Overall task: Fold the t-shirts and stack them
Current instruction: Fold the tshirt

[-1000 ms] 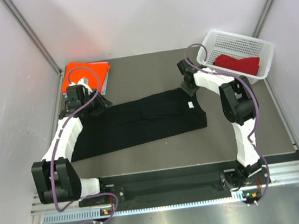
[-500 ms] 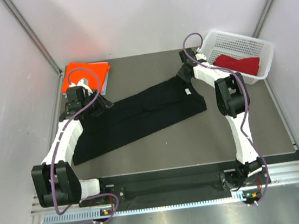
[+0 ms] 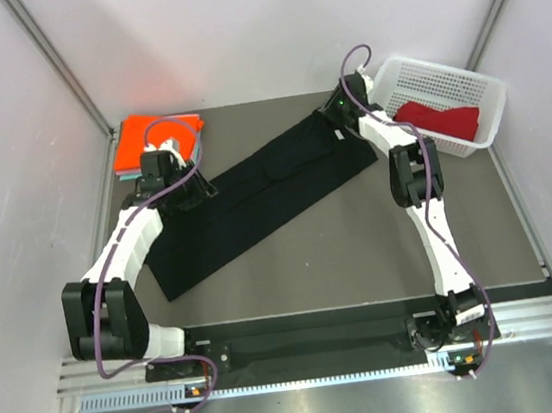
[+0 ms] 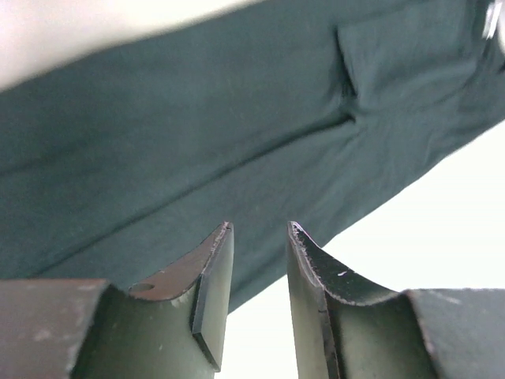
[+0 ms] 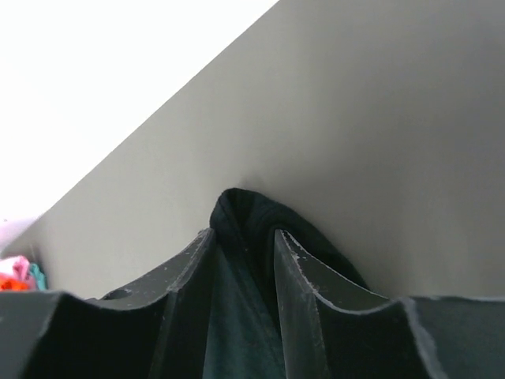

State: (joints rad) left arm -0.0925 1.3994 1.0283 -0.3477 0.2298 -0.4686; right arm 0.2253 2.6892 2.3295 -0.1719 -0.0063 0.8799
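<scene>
**Black tee slung on a diagonal, right gripper opening at its far end**

On the table (image 3: 362,246), the black t-shirt (image 3: 254,194) lies as a long, narrow band already folded lengthwise. Its long axis runs from a squared near end at 7 o'clock up to 1 o'clock. The cloth looks flat and smooth, with one soft crease along the middle.

The left gripper (image 4: 259,229) sits partway up the band's 10 o'clock edge. Its jaws are narrowly parted and no cloth shows between them; the shirt spreads away beyond the tips toward 12 o'clock.

At the band's far tip the right gripper (image 5: 245,233) is opening around a bunched hump of black fabric. That leaves neither arm holding the shirt. The free near end is closer to the left arm, so a crosswise fold would probably need the left jaws to reach toward 7 o'clock.

Farther back, the orange t-shirt (image 3: 151,133) lies folded at 11 o'clock. The dark red t-shirt (image 3: 438,118) sits in the white basket (image 3: 441,70) at 1 o'clock.
</scene>
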